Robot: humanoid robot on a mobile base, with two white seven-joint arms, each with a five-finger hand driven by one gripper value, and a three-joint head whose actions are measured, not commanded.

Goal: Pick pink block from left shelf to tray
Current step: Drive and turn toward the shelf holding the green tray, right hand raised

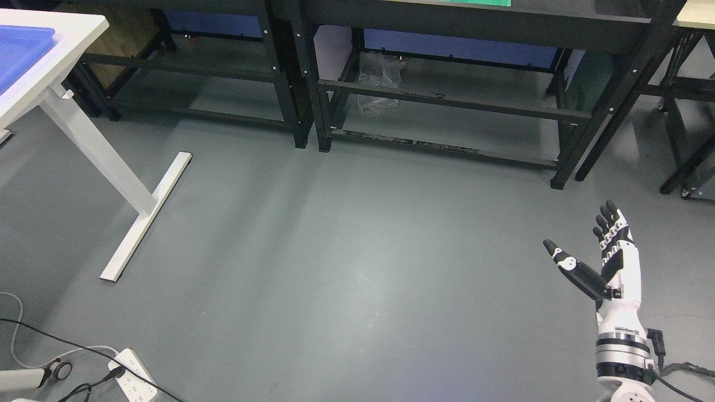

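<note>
the pink block cannot be seen anywhere in the head view, so where it sits cannot be told. the nearest thing to the task is the blue tray [22,53] at the upper left edge, only a corner of it showing, resting on a white table [78,25] whose slanted white leg [92,148] runs down to a long flat foot [146,218] on the grey floor [335,268]. the right hand [606,254] rises from the lower right, its arm coming in from the bottom right corner; the four fingers [610,223] are stretched up side by side and the thumb [570,267] is splayed out to the left, so the hand is spread wide and grasps nothing, hanging over bare floor well apart from the tray. across the top of the picture stand black metal racks [447,100] with low crossbars, and a crumpled clear plastic bag [379,78] lies under the middle one, behind its upper bar. further black frames [684,139] stand at the far right. at the bottom left corner a white power strip [133,381] lies on the floor with a black cable [67,341] running across it, and beside it a grey cable [19,329] loops toward the picture's edge.
</note>
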